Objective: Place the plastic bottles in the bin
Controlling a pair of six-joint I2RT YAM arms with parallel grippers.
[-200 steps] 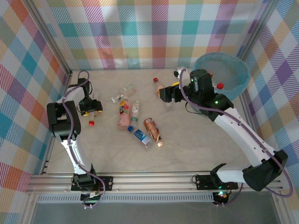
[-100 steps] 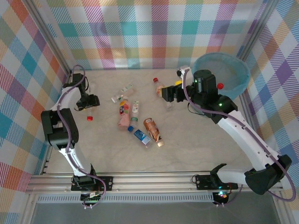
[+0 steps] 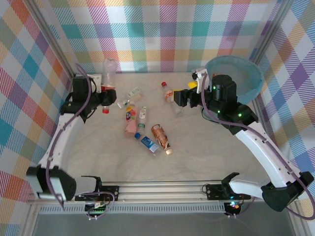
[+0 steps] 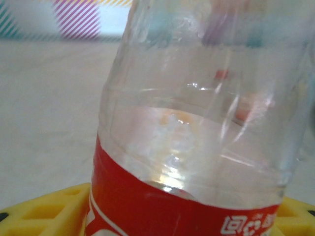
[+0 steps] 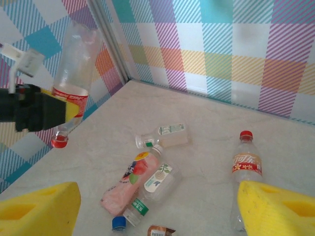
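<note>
Glossy transparent plastic on the clear bottle (image 4: 197, 123), with a shiny red label film. Right pincer (image 5: 157, 209) pads (image 5: 275, 206): matt yellow ribbed plastic. Worktop (image 3: 206, 157): smooth, matt, marbled beige. Walls (image 3: 162, 34): matt plaid cloth. Bin (image 3: 246, 73) liner: thin translucent blue plastic. Frame rails (image 3: 162, 188): brushed metal.

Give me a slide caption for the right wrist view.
Left end effector holding a clear red-labelled plastic bottle cap-down above the beige tabletop.

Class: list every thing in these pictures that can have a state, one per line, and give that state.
left gripper, shut on the red-labelled bottle
red-labelled bottle, held off the table, cap down
right gripper, open, empty
red-capped bottle, lying down
pink bottle, lying down
copper bottle, lying down
blue-labelled bottle, lying down
bin, upright, open top
</note>
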